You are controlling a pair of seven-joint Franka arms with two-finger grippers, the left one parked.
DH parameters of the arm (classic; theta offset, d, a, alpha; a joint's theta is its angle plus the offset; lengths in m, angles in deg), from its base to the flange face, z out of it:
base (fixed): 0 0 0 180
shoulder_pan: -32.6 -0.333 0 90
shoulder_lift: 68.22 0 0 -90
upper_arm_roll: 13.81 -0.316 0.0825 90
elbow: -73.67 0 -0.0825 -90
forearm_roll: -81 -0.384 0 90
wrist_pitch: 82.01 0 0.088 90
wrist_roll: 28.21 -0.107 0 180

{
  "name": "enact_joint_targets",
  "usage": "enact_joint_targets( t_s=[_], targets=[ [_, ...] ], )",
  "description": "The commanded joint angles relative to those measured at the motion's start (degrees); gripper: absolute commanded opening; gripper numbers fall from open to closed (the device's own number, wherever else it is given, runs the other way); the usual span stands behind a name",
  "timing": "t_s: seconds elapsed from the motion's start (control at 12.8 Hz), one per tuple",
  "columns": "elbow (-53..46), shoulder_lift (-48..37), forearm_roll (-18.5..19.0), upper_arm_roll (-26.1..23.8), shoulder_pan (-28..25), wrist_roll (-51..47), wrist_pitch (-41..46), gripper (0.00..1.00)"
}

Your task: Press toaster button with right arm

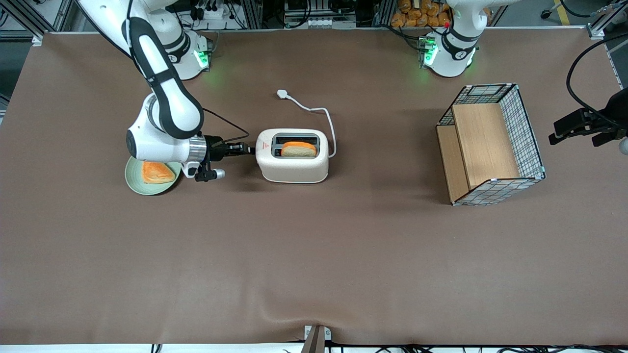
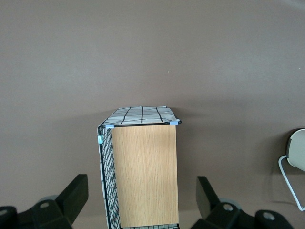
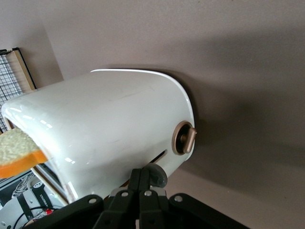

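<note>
- The toaster [image 1: 293, 162] stands upright near the middle of the brown surface [image 1: 314, 264], its long axis running along the table from the working arm's end toward the parked arm's end.
- Its narrow end with the red mark [image 1: 261, 145] points toward the working arm; the cord [image 1: 321, 111] leaves the other end and curves away from the front camera to a plug [image 1: 282, 93].
- A slice of bread [image 1: 299, 149] sticks up out of one slot.
- The right arm [image 1: 164, 105] reaches in low, its wrist tilted about halfway between level and straight down, with the gripper [image 1: 248, 148] at the toaster's narrow end.
- In the right wrist view the gripper's fingers [image 3: 144, 185] are pressed together, narrow, with the grey button [image 3: 153, 174] right at their tips, touching or nearly so.
- A copper-rimmed dial [image 3: 184, 138] sits on the same end, beside the button.
- A green plate [image 1: 147, 183] holding toast [image 1: 157, 172] lies under the arm's wrist.
- A wire basket [image 1: 490, 143] with wooden panels lies toward the parked arm's end, well apart from the toaster.
</note>
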Motion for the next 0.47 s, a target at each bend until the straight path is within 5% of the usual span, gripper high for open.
enact_joint_targets(
  t_s=[0.0, 0.39],
  targets=[
    [0.6, 1.8, -2.7, 0.1, -0.6, 3.4, -1.4, 0.0],
    [0.7, 3.8, -4.3, 0.1, -0.3, 6.8, -1.4, 0.0]
  ],
)
